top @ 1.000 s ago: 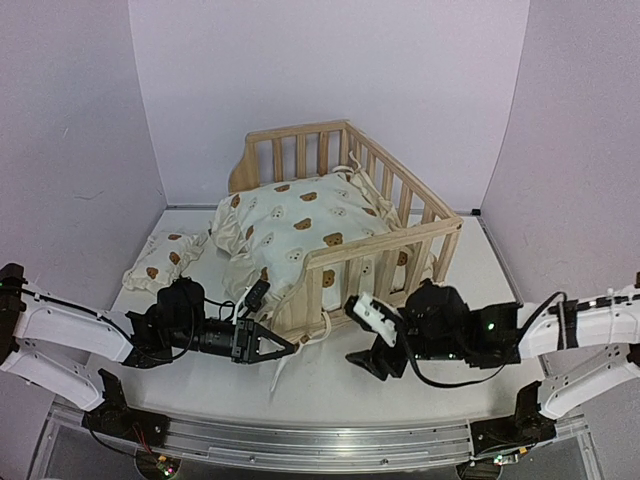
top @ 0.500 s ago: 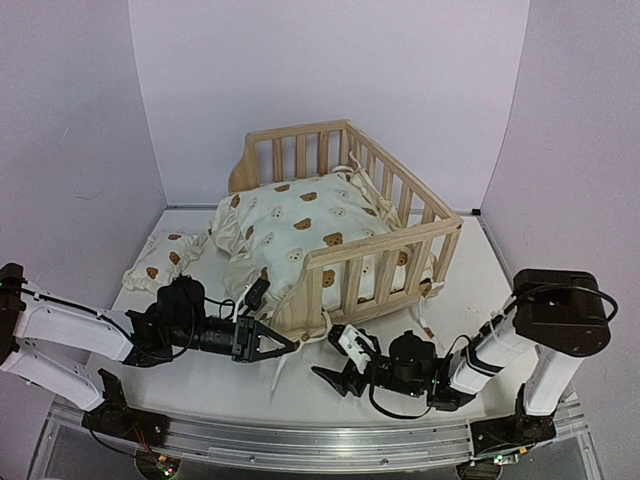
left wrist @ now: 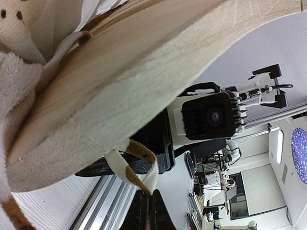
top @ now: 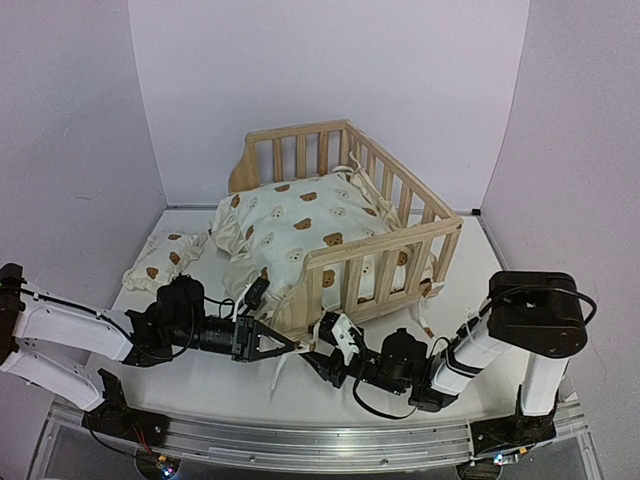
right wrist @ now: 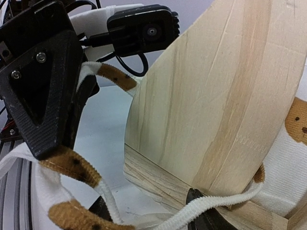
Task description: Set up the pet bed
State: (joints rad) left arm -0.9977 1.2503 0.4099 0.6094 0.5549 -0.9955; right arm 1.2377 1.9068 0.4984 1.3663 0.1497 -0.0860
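The pet bed's pine frame (top: pixel 372 190) stands mid-table with the bear-print cushion (top: pixel 300 225) lying in it, bulging over the open left side. The small pillow (top: pixel 160 260) lies on the table to the left. My left gripper (top: pixel 288 348) is at the frame's front left corner, shut on a cushion tie (left wrist: pixel 142 167) that loops out from under the wooden frame (left wrist: pixel 144 72). My right gripper (top: pixel 316 358) is just right of it, low at the same corner. Its fingers (right wrist: pixel 197 206) stand apart around loose tie strands (right wrist: pixel 72 165), beside the wooden post (right wrist: pixel 216 96).
The left gripper's black fingers (right wrist: pixel 38 96) fill the left of the right wrist view, very close to the right gripper. More ties (top: pixel 424 322) hang at the frame's front right. Walls enclose the table on three sides, and a metal rail (top: pixel 300 440) runs along the near edge.
The right arm has swung left along the table front, from just right of the bed's front left corner to that corner beside the left gripper, and its jaws have narrowed. The left arm has not moved.
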